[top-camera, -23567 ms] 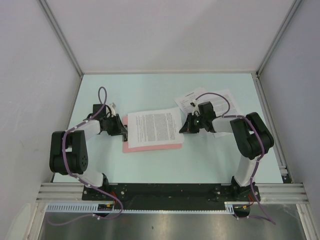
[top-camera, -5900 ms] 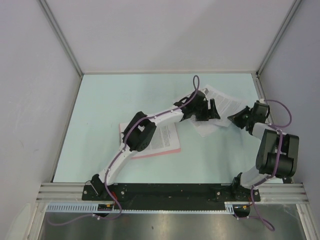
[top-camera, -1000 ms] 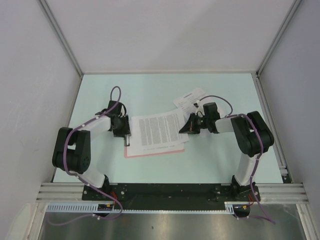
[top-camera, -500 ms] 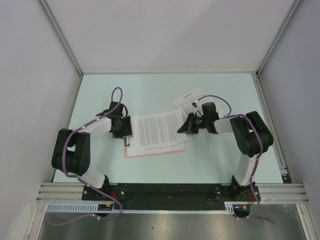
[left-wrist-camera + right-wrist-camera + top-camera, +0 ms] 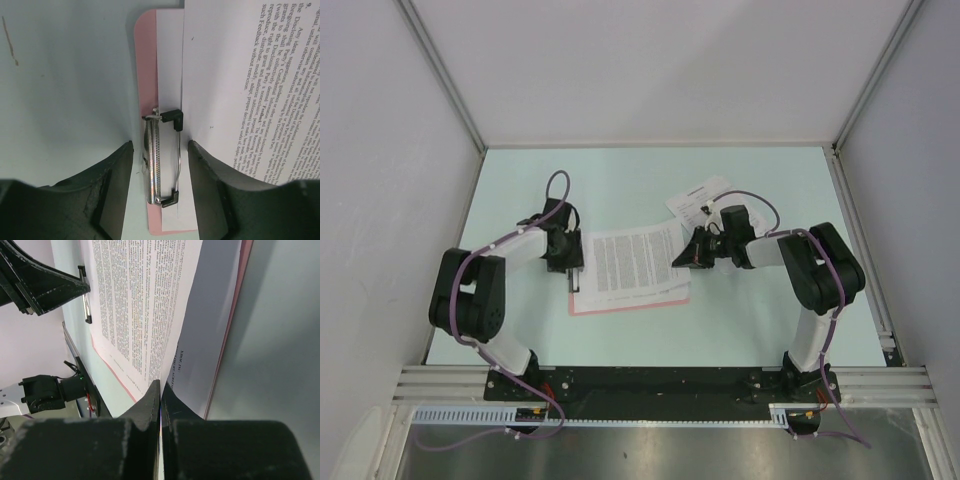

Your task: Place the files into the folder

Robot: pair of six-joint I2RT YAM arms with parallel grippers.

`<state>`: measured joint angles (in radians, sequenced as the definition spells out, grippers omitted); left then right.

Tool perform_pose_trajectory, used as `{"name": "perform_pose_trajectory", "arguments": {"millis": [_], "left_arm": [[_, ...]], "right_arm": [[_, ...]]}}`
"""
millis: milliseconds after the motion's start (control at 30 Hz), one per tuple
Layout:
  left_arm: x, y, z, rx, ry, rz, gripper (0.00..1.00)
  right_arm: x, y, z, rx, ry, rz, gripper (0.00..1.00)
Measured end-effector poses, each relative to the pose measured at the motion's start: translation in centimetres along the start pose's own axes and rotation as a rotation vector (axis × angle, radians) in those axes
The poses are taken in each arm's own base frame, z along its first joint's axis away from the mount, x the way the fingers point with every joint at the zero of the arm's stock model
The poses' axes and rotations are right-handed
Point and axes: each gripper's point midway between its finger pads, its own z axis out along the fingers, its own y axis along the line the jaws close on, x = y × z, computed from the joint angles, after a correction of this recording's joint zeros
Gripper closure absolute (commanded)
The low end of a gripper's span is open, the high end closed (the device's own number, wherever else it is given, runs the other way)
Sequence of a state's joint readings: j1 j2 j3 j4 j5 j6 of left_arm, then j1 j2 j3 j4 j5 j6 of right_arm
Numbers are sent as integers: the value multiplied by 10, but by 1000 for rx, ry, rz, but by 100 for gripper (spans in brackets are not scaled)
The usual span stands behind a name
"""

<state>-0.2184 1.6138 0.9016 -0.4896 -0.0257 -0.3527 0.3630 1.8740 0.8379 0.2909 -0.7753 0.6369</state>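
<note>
The pink folder [image 5: 620,304] lies flat mid-table with its metal clip [image 5: 152,165] at its left short edge. White printed files [image 5: 632,262] rest on it. My left gripper [image 5: 160,143] is open and straddles the clip, with a gap on each side. My right gripper [image 5: 160,385] is shut on the right edge of the top sheet [image 5: 135,300], holding it raised over a second sheet [image 5: 210,315] on the folder. The top sheet's left edge [image 5: 240,50] reaches about level with the clip's wire. From above, the left gripper [image 5: 570,262] and right gripper [image 5: 680,257] face each other across the folder.
Another printed sheet [image 5: 698,197] lies at the back right, partly under the right arm. White enclosure walls stand on three sides. An aluminium rail [image 5: 660,382] with the arm bases runs along the near edge.
The right gripper has drawn the held sheet a little to the left, toward the clip. The left gripper has stayed at the clip, shifting only slightly.
</note>
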Motion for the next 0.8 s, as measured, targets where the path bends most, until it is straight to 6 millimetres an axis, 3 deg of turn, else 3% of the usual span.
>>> {"name": "perform_pose_trajectory", "arguments": {"millis": [167, 267, 467, 600, 700, 800], "left_arm": [[-6, -5, 4, -4, 4, 47, 48], [-6, -5, 5, -14, 8, 75, 57], [-6, -4, 6, -21, 15, 93, 63], [-6, -5, 5, -16, 17, 99, 88], [-7, -8, 5, -2, 12, 97, 99], [-7, -10, 4, 15, 2, 95, 100]], "right_arm": [[0, 0, 0, 0, 0, 1, 100], [0, 0, 0, 0, 0, 0, 100], [0, 0, 0, 0, 0, 0, 100], [1, 0, 0, 0, 1, 2, 100], [1, 2, 1, -2, 3, 9, 100], [3, 5, 3, -7, 6, 5, 100]]}}
